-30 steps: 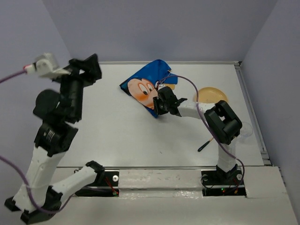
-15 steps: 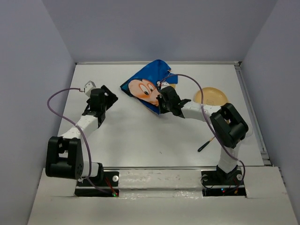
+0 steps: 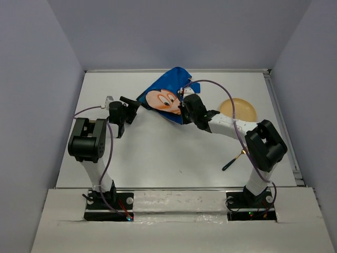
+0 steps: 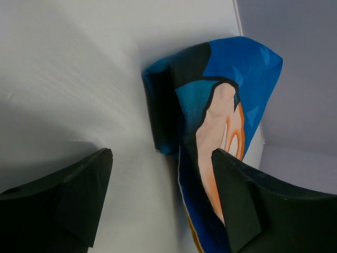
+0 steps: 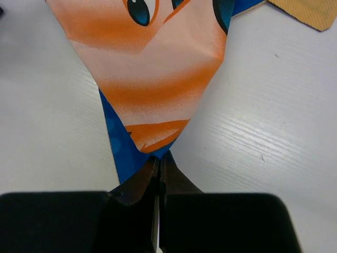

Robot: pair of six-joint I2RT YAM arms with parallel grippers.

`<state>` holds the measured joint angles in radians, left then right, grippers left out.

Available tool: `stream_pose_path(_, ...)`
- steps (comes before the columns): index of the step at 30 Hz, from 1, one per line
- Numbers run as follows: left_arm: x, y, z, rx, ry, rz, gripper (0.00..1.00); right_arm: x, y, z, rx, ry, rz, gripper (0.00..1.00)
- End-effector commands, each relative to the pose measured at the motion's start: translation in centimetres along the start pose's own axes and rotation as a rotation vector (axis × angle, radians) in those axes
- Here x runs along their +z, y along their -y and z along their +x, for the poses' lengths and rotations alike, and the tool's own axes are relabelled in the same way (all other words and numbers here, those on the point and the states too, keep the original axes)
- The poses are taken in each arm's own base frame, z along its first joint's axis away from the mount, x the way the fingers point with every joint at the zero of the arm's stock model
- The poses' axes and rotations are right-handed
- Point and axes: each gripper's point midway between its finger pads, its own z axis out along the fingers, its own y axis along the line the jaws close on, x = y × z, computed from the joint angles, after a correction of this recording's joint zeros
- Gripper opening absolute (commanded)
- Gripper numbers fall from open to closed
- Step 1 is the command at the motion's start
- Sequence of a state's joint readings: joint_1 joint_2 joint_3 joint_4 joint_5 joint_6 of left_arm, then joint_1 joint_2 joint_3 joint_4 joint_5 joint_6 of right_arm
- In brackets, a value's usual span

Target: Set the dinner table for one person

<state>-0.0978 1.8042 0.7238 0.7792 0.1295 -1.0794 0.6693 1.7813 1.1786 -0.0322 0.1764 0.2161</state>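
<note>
Two claws work the placemat (image 3: 167,90), bunched at the far edge of the worktop (image 3: 158,153) beneath both arms. Your right claw (image 5: 159,164) pinches its near corner; left claw (image 4: 160,154) gapes beside its left fold. Step: likely spreading. Next, you clamp that fold, pull apart.

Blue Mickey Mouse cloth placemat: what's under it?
Around the blue cloth placemat only matte white tabletop shows, plus a tan textured corner at one edge. Anything beneath the crumpled folds is covered.

Bright, even light; soft shadows
</note>
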Motion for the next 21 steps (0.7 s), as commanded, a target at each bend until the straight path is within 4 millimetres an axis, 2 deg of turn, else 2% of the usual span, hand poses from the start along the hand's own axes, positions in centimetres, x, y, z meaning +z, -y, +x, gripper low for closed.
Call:
stream_pose_path(1,0.7,6.7,-1.8,-0.080,0.047,0.232,0.85,-0.8,0.3,-0.5,-0.008,0.021,0.010,0.00)
stream_pose_path(5,2.0,6.1,-1.7,-0.117,0.049,0.238,0.82,-1.1,0.2,-0.1,-0.002,0.016,-0.003,0.00)
stream_pose_path(13,4.8,6.1,-1.6,-0.155,0.034,0.245,0.74,-1.2,0.5,0.4,-0.004,0.010,0.008,0.00)
stream_pose_path(21,6.6,5.5,-1.6,-0.161,0.043,0.204,0.63,-1.8,0.5,-0.2,0.002,0.032,0.005,0.00)
